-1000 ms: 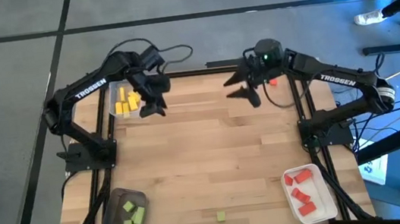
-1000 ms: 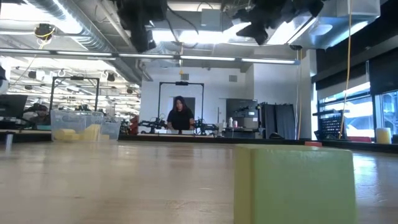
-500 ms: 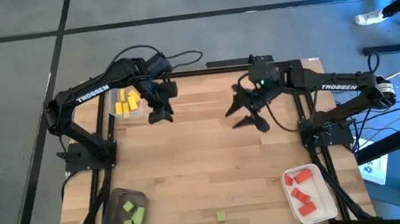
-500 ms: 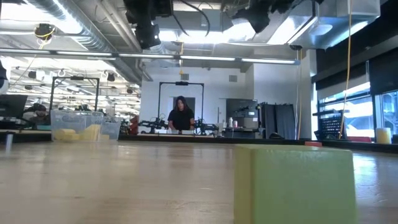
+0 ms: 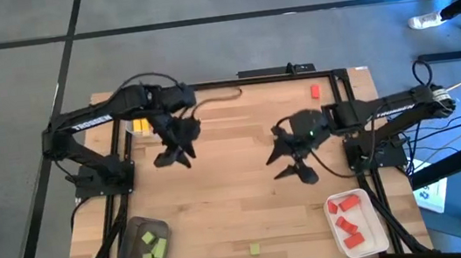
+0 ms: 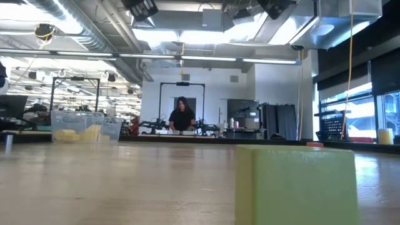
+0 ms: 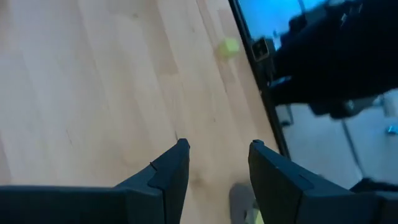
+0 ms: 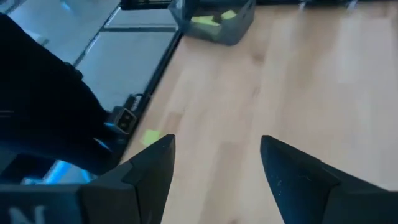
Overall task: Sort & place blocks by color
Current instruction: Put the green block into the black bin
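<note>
The left gripper (image 5: pixel 171 157) hangs above the wooden worktop (image 5: pixel 240 207) in its far left part, jaws parted and holding nothing; the left wrist view shows bare wood between its fingers (image 7: pixel 163 177). The right gripper (image 5: pixel 292 162) hangs above the right half of the worktop, near the middle of its depth, jaws spread wide and empty, with only wood between its fingers (image 8: pixel 149 165) in the right wrist view.

The yellow blocks (image 5: pixel 138 125) lie in a clear tray (image 5: pixel 130 132) at the far left corner, partly hidden under the left arm. The light green blocks (image 5: pixel 150 249) lie in a dark tray (image 5: pixel 130 247) at the near left corner, about 4 of them. The red blocks (image 5: pixel 347 220) lie in a white tray (image 5: pixel 374 233) at the near right corner, about 5 of them.

2 blocks lie loose on the wood. 1 light green block (image 5: pixel 254 248) sits by the near edge, about midway between the dark and white trays; it fills the foreground of the low view. 1 red block (image 5: pixel 315 92) sits by the far edge near the far right corner.

In the low view a person (image 6: pixel 181 115) shows far off in the room behind the worktop.
</note>
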`<state>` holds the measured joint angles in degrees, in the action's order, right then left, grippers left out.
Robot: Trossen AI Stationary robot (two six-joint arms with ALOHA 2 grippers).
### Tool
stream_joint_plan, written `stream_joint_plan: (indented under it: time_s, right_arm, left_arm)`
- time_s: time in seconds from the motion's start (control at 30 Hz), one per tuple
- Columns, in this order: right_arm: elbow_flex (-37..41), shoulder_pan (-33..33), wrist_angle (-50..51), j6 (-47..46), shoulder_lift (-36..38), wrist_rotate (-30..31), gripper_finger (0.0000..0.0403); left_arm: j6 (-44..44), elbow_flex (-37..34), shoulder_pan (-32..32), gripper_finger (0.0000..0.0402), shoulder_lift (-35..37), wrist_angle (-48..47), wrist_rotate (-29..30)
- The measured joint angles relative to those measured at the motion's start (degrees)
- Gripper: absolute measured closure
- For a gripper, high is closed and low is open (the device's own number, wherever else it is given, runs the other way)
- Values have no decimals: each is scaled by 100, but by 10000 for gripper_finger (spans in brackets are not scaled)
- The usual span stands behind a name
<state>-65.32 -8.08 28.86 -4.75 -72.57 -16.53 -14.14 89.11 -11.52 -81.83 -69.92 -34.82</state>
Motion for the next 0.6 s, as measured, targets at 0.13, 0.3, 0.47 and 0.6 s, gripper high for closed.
stream_joint_plan:
  time_s: [0.13, 0.3, 0.47, 0.6]
  right_arm:
    - [0, -525, -20, -586, -127, 339, 166]
    - [0, -921, 1, -1139, -228, 900, 166]
    - [0, -970, 136, -1889, -226, 1029, 166]
    - [0, -970, 620, -1759, -223, 663, 166]
  left_arm:
    - [-197, -3, 411, 249, -6, 7, 520]
    - [90, -12, 897, 249, -128, 375, 1025]
    - [1061, -13, 1432, 249, -237, 1090, 1852]
    - [1895, -11, 1828, 249, -419, 1318, 2725]
